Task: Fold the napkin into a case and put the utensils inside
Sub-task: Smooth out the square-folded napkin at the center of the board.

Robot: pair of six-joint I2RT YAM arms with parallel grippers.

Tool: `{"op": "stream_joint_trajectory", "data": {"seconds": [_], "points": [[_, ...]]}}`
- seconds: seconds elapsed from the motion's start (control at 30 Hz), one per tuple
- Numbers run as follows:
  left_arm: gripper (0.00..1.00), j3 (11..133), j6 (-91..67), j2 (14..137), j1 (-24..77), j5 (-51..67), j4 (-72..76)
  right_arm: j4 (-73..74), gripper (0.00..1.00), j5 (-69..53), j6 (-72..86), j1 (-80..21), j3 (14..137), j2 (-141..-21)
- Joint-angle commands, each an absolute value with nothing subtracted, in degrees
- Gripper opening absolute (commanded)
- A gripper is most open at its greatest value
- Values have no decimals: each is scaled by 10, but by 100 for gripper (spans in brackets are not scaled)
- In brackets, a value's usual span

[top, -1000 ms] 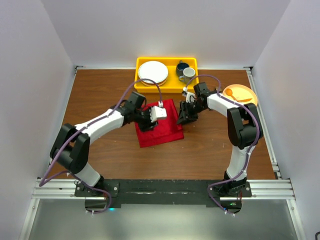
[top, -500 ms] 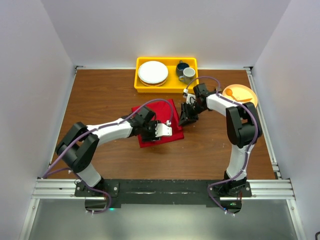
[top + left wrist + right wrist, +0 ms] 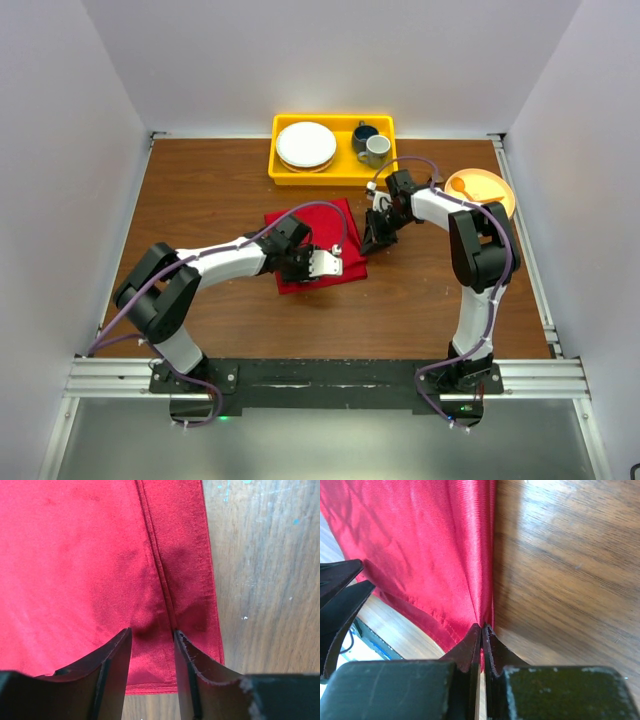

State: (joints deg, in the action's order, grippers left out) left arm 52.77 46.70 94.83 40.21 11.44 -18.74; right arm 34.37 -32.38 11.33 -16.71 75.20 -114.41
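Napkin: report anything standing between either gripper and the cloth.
Nothing visible does. The right gripper is shut on the napkin at its edge; the left gripper, jaws apart, sits directly on the cloth near its hem.

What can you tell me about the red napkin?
The napkin is bright red, soft, slightly shiny cloth with stitched hems. It lies mostly flat on the wooden table. The right gripper is shut, pinching one edge. The left gripper, jaws apart, presses down astride a fold line.

Red napkin [image 3: 318, 225] — folded, lying flat, right edge pinched up
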Motion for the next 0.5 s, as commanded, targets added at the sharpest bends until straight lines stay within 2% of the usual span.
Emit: {"op": "stream_joint_trajectory", "data": {"seconds": [0.0,0.2,0.27,0.47], "points": [[44,528,486,939,403,134,-207,354,1,-319,111,-169,771,-1144],[45,529,495,938,403,132,-221,356,0,-316,108,-170,773,-1145],[42,532,497,940,403,134,-224,356,0,-316,107,-170,771,-1143],[20,541,500,939,404,136,-230,362,0,-330,104,-170,780,-1139]]}}
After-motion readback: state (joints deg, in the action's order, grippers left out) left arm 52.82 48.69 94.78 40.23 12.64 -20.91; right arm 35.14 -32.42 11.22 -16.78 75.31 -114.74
